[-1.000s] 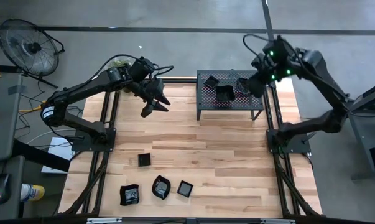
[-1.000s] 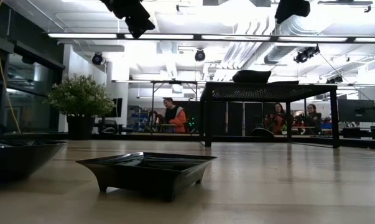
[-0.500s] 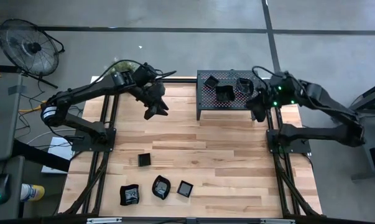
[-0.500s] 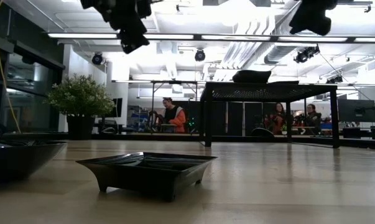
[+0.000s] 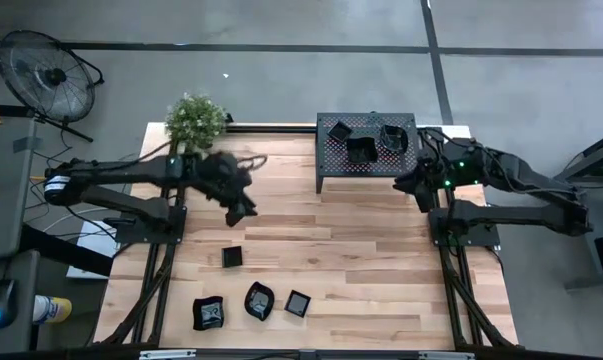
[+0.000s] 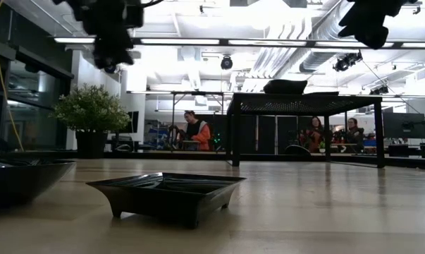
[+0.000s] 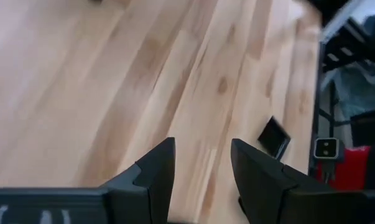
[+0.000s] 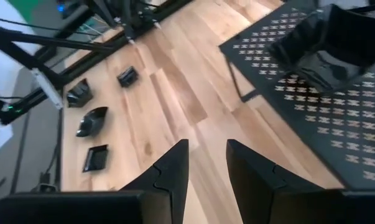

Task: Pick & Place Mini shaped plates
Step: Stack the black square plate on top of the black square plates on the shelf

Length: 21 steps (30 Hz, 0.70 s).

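Left tool point(image 5: 237, 208): fingers spread, nothing between them, held above the counter point(image 5: 361, 260) left of centre. Right tool point(image 5: 413, 184): fingers spread, empty, just off the perforated rack's point(image 5: 331, 160) right near corner. Three mini shaped plates point(image 5: 361, 150) sit on the rack at the far side. Four more plates point(image 5: 231, 257) lie on the counter toward the near left. Potted plant point(image 5: 194, 120) at far left corner.

No text, label, brand, number or sign is readable on the table, plates, rack, arms or room in any view.
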{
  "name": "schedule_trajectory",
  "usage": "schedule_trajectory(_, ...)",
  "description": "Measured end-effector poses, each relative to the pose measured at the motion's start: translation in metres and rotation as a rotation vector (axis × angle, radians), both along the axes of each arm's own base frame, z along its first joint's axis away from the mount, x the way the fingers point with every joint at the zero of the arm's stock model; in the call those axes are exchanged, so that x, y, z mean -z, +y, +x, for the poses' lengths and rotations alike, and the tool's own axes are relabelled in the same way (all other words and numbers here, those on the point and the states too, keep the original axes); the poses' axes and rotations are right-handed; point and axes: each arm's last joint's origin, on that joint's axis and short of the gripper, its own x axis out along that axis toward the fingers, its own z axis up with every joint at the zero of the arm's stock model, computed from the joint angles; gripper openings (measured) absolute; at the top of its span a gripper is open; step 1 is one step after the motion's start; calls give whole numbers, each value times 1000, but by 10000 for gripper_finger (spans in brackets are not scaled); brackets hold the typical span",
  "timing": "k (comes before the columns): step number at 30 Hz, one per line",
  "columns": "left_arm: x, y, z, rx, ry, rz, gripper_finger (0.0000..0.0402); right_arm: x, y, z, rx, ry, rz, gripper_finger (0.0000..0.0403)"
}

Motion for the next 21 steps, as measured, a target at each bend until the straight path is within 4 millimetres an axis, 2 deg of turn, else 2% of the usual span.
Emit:
schedule_trajectory(4, 15, -24, -7, -63, 61, -41, 154, 3, 6, 0, -43, -19, 2, 103)
schedule_trajectory(10, 34, -52, -11, -63, 133, -22, 154, 7, 15, -1, -91, -11, -4, 103)
schedule_trajectory(16, 52, -64, -16, -61, 291, -21, 154, 12, 24, 1, -141, -33, 8, 103)
schedule_trajectory(21, 60, -67, -12, -58, 346, -14, 154, 14, 31, 0, -156, -45, -8, 103)
